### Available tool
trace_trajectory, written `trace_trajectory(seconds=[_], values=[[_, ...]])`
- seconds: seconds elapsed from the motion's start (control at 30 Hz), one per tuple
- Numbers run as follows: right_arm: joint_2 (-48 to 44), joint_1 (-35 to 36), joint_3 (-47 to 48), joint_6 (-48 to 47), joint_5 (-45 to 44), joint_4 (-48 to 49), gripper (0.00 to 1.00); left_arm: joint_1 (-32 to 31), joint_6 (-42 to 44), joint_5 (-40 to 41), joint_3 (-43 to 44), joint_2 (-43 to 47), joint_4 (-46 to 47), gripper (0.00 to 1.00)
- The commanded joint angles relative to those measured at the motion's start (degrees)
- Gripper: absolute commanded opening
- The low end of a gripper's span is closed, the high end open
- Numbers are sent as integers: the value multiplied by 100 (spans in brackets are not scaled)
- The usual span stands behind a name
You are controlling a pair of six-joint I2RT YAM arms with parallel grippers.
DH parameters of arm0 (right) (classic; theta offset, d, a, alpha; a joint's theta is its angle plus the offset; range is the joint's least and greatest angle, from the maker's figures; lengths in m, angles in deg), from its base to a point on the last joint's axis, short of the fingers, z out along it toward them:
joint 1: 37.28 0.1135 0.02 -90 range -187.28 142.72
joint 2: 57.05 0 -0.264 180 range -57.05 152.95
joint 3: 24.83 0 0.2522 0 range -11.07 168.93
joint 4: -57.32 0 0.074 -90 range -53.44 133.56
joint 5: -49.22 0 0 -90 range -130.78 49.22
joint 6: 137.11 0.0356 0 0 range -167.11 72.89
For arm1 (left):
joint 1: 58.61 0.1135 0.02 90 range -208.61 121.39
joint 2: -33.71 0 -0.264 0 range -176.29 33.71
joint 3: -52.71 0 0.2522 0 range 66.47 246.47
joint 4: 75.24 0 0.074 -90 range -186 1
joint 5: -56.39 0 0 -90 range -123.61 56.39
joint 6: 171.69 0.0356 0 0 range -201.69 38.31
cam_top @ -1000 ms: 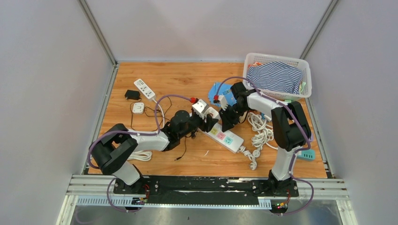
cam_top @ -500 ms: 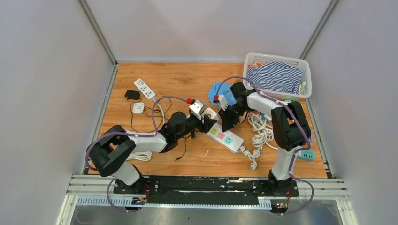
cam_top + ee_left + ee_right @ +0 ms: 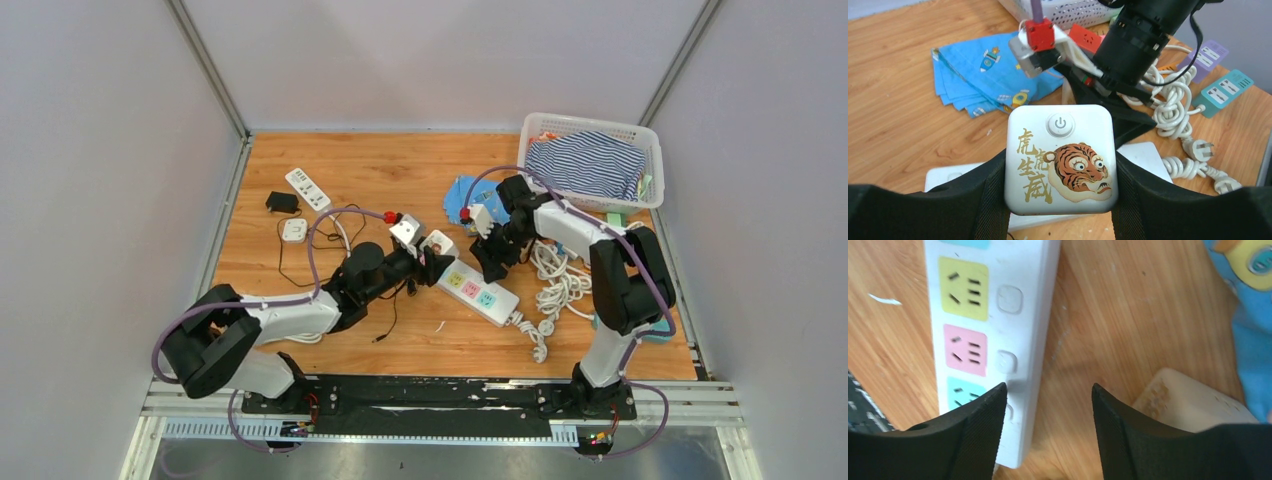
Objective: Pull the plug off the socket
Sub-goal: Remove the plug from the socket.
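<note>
progress: pull looks nearly done | left gripper (image 3: 1060, 192) pinching tiger-print plug (image 3: 1060, 150) by its sides, above far-left end of power strip (image 3: 480, 292) | prongs hidden, cannot tell if free | right gripper (image 3: 1048, 395) jaws spread, empty, over power strip edge | remaining: carry plug clear

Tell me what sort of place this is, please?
Most likely a robotics test cell: a wooden tabletop boxed in by plain grey wall panels, two arms bolted to a metal rail, and staged props like a white power strip with coloured sockets.
</note>
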Motion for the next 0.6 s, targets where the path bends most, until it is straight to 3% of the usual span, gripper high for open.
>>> trace_trajectory(seconds=[0.0, 0.13, 0.57], values=[[-414, -121, -215, -318, -777, -77, 68, -8, -392, 34, -179, 334, -435, 0], [-1052, -271, -297, -396, -669, -80, 73, -9, -639, 216, -386, 802, -1098, 0], [-3186, -1024, -941, -521, 647, 249, 73, -2, -860, 1610, -669, 2707, -3389, 0]])
